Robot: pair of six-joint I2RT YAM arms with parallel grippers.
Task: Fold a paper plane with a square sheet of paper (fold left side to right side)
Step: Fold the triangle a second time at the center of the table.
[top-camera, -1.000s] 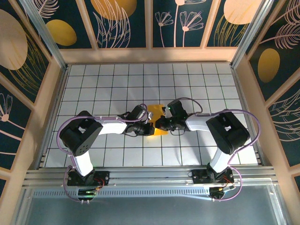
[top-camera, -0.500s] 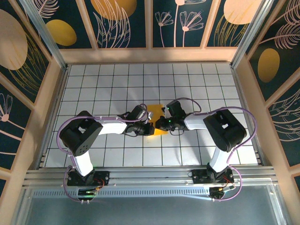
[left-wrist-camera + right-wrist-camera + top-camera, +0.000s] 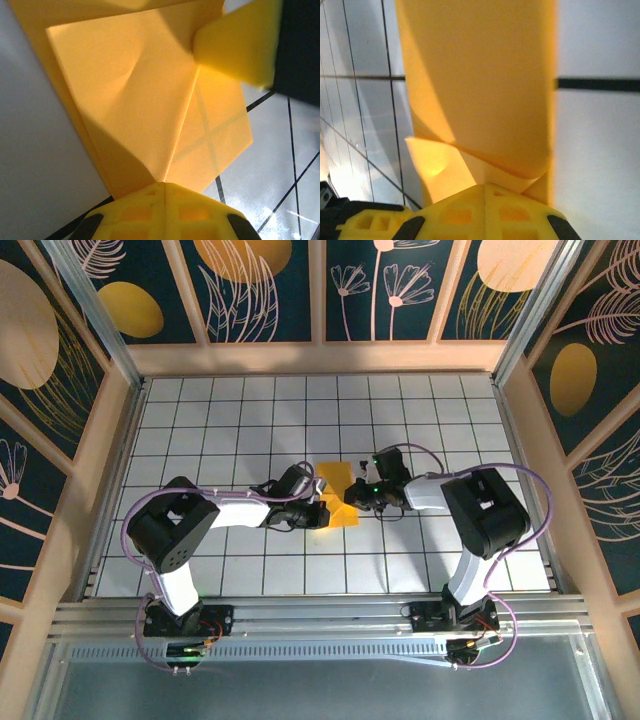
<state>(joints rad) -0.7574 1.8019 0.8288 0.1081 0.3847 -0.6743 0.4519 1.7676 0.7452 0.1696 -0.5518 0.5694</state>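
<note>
the bench (image 3: 200,420) is a white tiled surface with a black grid, boxed in by dark blue walls (image 3: 60,360) printed with golden ovals and pale line-drawn leaves. near its middle lies the thin orange-yellow square sheet of paper (image 3: 340,480), already partly folded, and both my arms reach in to meet at it. from above, the left end effector (image 3: 318,510) sits at the paper's near-left edge and the right end effector (image 3: 356,495) at its right side, close together with the paper between them.

on the left wrist camera the left end effector (image 3: 164,192) has its yellow fingers pressed together with the paper (image 3: 135,100) coming out from the tips, so it is closed on the paper. a crease runs up from the tips, and the flap to its right lets the grid lines show through. a yellow finger (image 3: 235,45) of the right end effector touches the paper's upper right.

on the right wrist camera the right end effector (image 3: 487,195) is likewise closed, but only pressing on the paper (image 3: 480,75), which rises from its tips as a tall band with a small fold near the fingers. part of the left end effector (image 3: 370,222) sits at the lower left.
</note>
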